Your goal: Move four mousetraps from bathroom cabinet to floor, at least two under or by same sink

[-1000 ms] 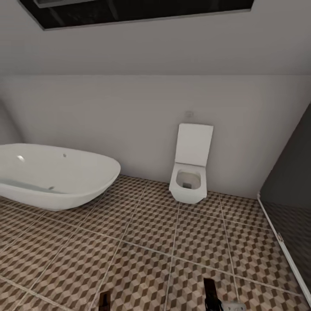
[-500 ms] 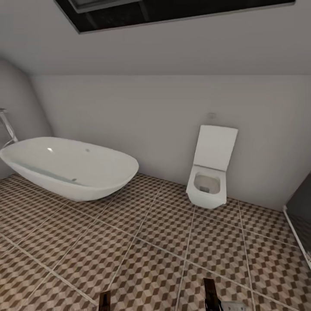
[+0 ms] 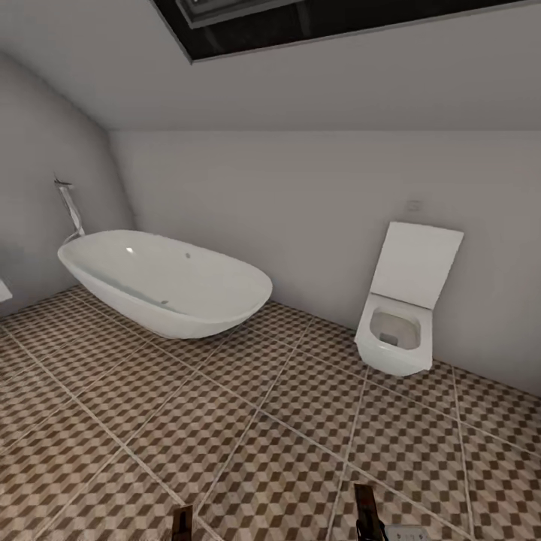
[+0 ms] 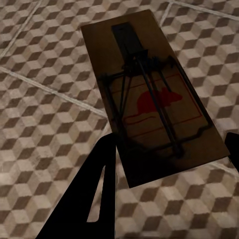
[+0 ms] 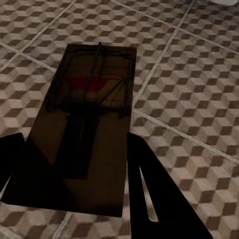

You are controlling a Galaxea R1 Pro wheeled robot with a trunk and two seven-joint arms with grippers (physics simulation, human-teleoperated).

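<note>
Mousetraps ride in both grippers: one mousetrap (image 4: 152, 99) sits clamped between the left gripper (image 4: 169, 159) jaws, another trap (image 5: 84, 129) between the right gripper (image 5: 69, 174) jaws, each carried above the cube-patterned bathroom floor (image 3: 248, 421). This looks like the carrying step, with the robot facing a bathtub (image 3: 165, 282) and a toilet (image 3: 398, 330). Next, I judge, it must find the sink and set these down beside or beneath it.

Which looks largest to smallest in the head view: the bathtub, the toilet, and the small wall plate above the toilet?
1. The bathtub, clearly the widest.
2. The toilet, with its lid raised.
3. The wall plate, a tiny pale square.
The bathtub and toilet both stand by the far wall, so nearness hardly skews this order.
</note>
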